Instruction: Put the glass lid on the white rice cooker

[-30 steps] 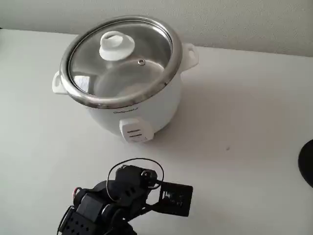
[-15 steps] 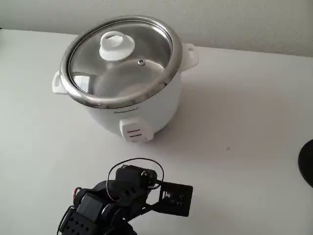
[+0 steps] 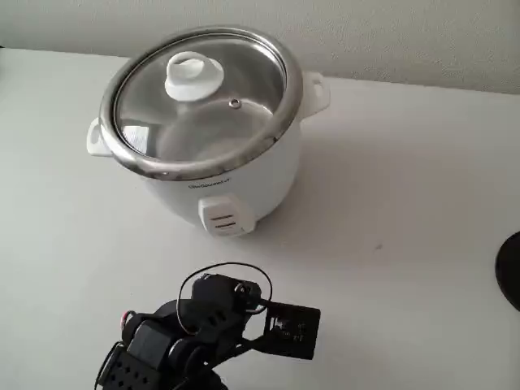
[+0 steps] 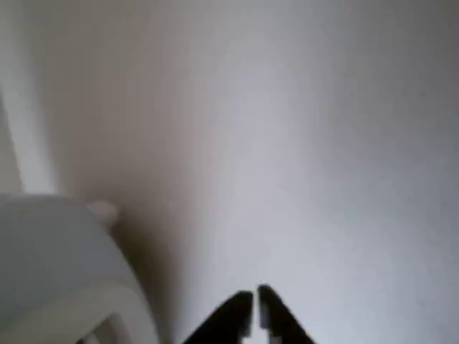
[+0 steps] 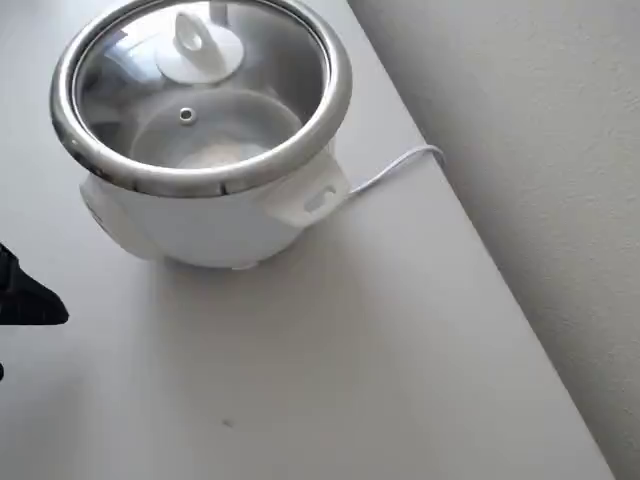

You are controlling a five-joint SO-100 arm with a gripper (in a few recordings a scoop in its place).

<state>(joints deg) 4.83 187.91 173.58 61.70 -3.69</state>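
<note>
The glass lid (image 3: 201, 99) sits on the white rice cooker (image 3: 236, 183), its rim seated all round, so the task looks done. In the wrist view the hand (image 4: 253, 315) has its fingers together, holding nothing, with the cooker just to its left, cut off and blurred over the bare bench (image 3: 406, 203).

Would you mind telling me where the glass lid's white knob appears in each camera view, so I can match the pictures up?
Fixed view: the white knob sits upper left, on the glass lid closing the white rice cooker.
Overhead view: the knob is at the top, left of centre.
Wrist view: no knob; the cooker's wall at lower left, the gripper at the bottom edge.
Shared landmark: the cooker's side handle.
</note>
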